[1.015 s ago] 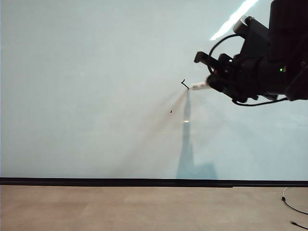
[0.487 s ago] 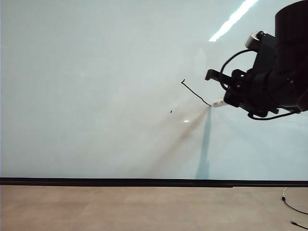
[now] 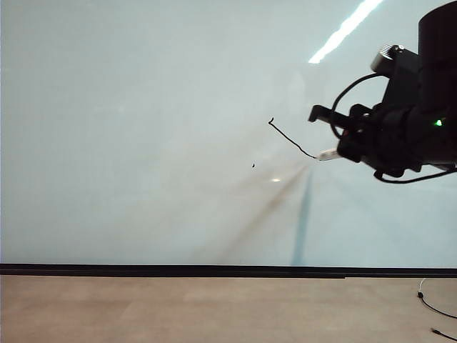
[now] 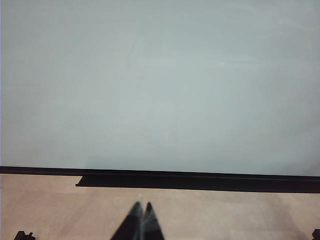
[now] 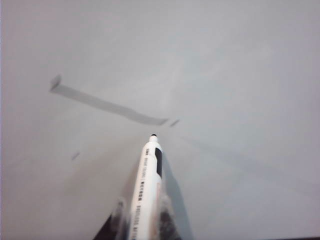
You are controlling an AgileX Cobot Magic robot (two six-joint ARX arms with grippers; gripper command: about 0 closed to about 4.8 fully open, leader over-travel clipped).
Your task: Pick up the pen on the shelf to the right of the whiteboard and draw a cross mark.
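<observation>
The whiteboard (image 3: 143, 107) fills most of the exterior view. A single thin black stroke (image 3: 291, 140) slants down to the right on it; the right wrist view shows it as a grey band (image 5: 107, 105). My right gripper (image 3: 348, 147) is at the right, shut on the white pen (image 3: 328, 154). The pen's dark tip is at the stroke's lower end. In the right wrist view the pen (image 5: 147, 175) juts out of the right gripper (image 5: 143, 212) toward the board (image 5: 240, 75). My left gripper (image 4: 141, 205) is shut and empty above the tan surface. The shelf is out of view.
A tiny black speck (image 3: 253, 166) sits below the stroke. A dark strip (image 3: 214, 271) runs along the board's lower edge, over a tan surface (image 3: 178, 307). A black cable (image 3: 432, 307) lies at the lower right. A dark ledge (image 4: 200, 181) shows under the board in the left wrist view.
My right gripper moved right and down with the pen, leaving a slanted black stroke from the small hook where the tip began. The left arm has not moved.
</observation>
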